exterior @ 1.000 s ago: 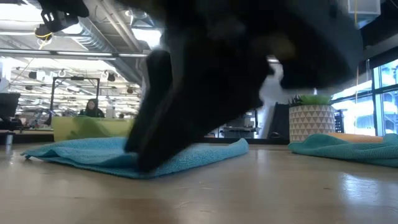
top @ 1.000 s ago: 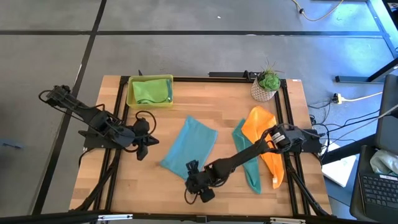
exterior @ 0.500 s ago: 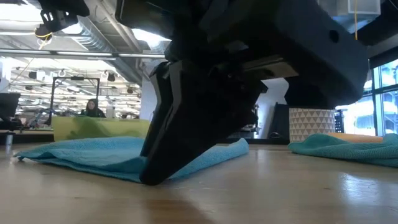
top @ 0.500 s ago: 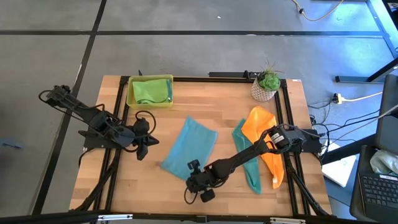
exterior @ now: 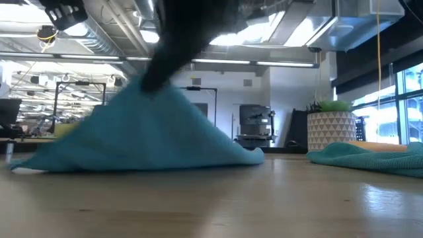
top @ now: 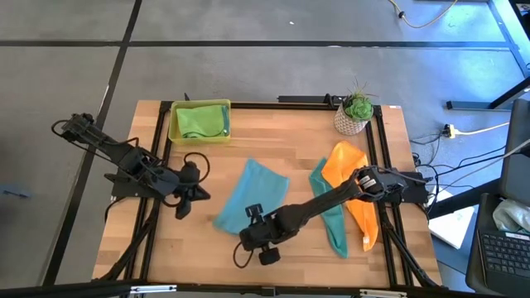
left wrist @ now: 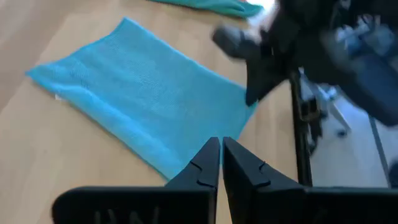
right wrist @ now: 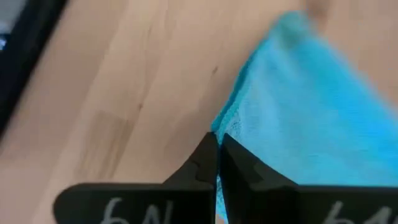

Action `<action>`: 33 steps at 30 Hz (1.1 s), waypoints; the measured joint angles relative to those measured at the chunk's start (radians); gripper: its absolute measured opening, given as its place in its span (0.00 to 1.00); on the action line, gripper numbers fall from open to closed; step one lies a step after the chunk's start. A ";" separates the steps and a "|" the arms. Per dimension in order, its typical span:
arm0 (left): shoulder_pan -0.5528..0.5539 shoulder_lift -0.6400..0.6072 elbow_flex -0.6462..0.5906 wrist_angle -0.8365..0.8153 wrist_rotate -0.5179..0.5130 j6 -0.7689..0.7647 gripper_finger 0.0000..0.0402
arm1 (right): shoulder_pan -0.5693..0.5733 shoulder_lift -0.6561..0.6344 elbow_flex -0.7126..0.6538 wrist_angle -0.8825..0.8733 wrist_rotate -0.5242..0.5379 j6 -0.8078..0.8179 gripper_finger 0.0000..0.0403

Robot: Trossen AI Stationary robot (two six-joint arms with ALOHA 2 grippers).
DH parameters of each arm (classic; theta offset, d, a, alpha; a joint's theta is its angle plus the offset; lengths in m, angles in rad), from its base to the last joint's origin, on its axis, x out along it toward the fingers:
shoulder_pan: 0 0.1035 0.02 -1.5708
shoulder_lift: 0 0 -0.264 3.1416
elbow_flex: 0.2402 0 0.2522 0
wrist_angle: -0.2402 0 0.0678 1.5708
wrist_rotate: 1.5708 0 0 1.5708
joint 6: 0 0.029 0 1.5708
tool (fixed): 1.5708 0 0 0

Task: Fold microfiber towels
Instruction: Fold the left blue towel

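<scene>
A light blue towel (top: 255,192) lies mid-table. Its near end is raised into a peak (exterior: 155,92) while its far end rests on the wood. My right gripper (top: 246,234) is shut on that raised end. A teal towel (top: 333,217) and an orange towel (top: 352,189) lie flat at the right, partly under the right arm. A lime green towel (top: 199,122) sits in the yellow-green tray (top: 174,124). My left gripper (top: 184,201) hovers shut over the table's left part, holding nothing. My right gripper pinches the light blue towel's near edge (right wrist: 219,129) between its two fingers, close to a corner; one layer or several, I cannot tell. The fingers slant down from the far right. The held end is lifted clear, and the cloth slopes down like a tent to the table.
A potted plant (top: 354,112) stands at the far right corner. Bare wood lies along the near edge and to the left of the blue towel. Black rails frame the table's sides.
My right gripper has shut on the light blue towel's near edge, then risen and shifted slightly toward the table's far side. That end has been lifted off the wood into a peak, while the towel's far end has stayed down.
</scene>
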 joint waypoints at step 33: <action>-0.120 0.370 -0.174 0.378 0.017 -0.120 0.45 | -0.142 -0.010 0.152 -0.233 0.067 0.108 0.02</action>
